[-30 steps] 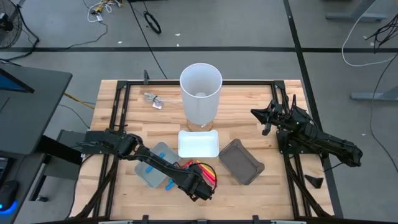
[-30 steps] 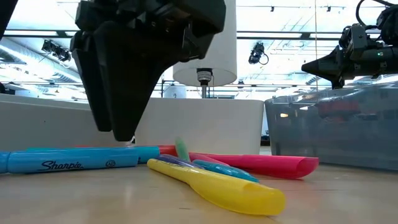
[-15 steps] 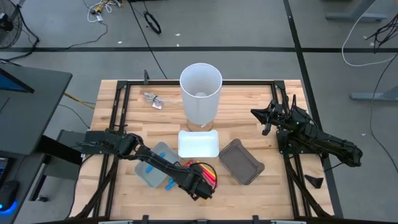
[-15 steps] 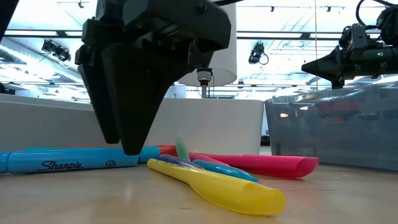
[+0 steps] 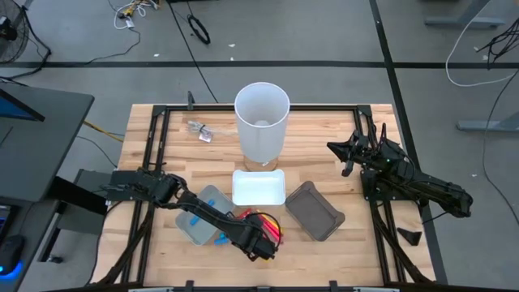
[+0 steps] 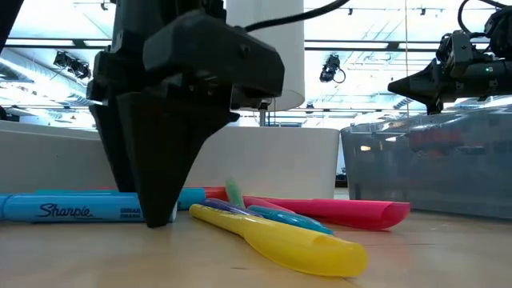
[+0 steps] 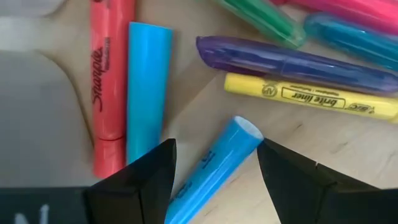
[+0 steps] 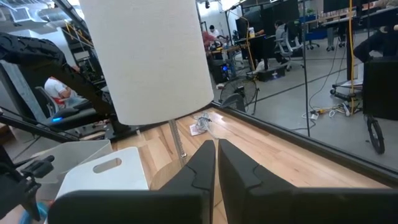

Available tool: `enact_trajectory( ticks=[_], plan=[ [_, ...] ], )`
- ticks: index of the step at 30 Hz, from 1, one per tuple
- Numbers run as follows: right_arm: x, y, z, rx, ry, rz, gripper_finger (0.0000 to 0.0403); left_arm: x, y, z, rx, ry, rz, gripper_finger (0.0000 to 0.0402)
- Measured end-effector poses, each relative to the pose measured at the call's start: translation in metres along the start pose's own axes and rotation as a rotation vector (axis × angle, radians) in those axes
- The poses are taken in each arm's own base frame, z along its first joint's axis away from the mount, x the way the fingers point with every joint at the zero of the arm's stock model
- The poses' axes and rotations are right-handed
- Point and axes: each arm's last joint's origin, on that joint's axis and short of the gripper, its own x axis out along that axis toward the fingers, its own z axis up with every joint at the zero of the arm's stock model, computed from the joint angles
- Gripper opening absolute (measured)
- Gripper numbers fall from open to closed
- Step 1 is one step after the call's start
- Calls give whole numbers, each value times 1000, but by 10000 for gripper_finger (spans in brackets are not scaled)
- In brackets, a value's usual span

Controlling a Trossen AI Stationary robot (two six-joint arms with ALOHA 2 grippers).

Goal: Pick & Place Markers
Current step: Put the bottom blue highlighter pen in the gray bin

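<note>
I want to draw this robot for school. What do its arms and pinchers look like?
Both arms are black and thin, built from jointed pieces. The left gripper has two dark, wedge-shaped fingers with flat faces; seen from the table it looks like a chunky black cone narrowing to a point. The right gripper has two dark fingers with notched inner edges. No markings show on them.

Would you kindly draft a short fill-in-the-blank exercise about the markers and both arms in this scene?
1. The left tool straddles a marker coloured ____.
2. The fingers of the right tool are ____.
3. In the left wrist view, the "brite liner" marker is coloured ____.
4. The left tool's fingers are ____.

Missing words: blue; shut; yellow; open
</note>
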Motion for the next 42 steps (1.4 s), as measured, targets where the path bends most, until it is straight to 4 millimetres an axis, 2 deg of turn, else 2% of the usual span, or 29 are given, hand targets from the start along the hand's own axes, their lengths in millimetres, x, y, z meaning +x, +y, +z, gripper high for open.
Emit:
enact_trajectory(
  ticks=[13, 30, 42],
  plan=[
    [0, 0, 0, 0, 0, 0, 24, 1, -2, 0, 0, 50, -45, 229],
    [0, 0, 0, 0, 0, 0, 24, 1, -8, 0, 4, 66, -114, 96],
    [0, 0, 0, 0, 0, 0, 24, 1, -11, -1, 8, 101, -149, 87]
  ],
)
